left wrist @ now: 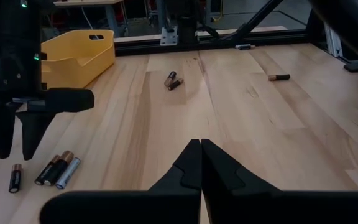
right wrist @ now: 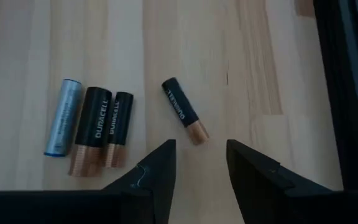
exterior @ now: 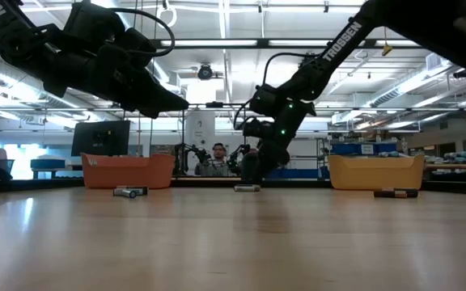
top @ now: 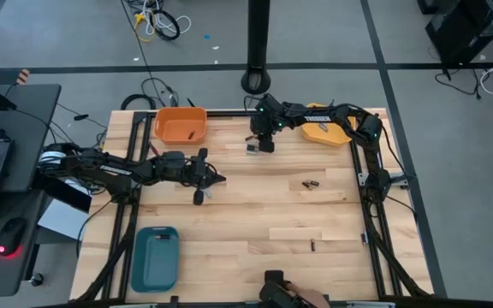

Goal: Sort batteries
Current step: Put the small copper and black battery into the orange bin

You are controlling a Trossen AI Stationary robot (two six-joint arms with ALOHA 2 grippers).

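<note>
Four batteries lie on their sides on the wooden table near its far edge. Three sit side by side: a silvery-blue one (right wrist: 62, 117) and two black-and-copper ones (right wrist: 92, 130) (right wrist: 118, 127). A fourth black-and-copper battery (right wrist: 184, 111) lies alone beside them. My right gripper (right wrist: 201, 165) (top: 260, 144) slants down just above them, open, its fingertips just short of the lone battery's copper end, touching nothing. My left gripper (left wrist: 201, 163) (top: 220, 180) hovers shut over the table's left middle, holding nothing.
An orange tray (top: 181, 124) stands at the far left, a yellow tray (top: 328, 133) at the far right and a teal tray (top: 155, 257) at the near left. A pair of batteries (top: 311, 183) lies mid-table, and a single one (top: 311, 245) lies nearer the front.
</note>
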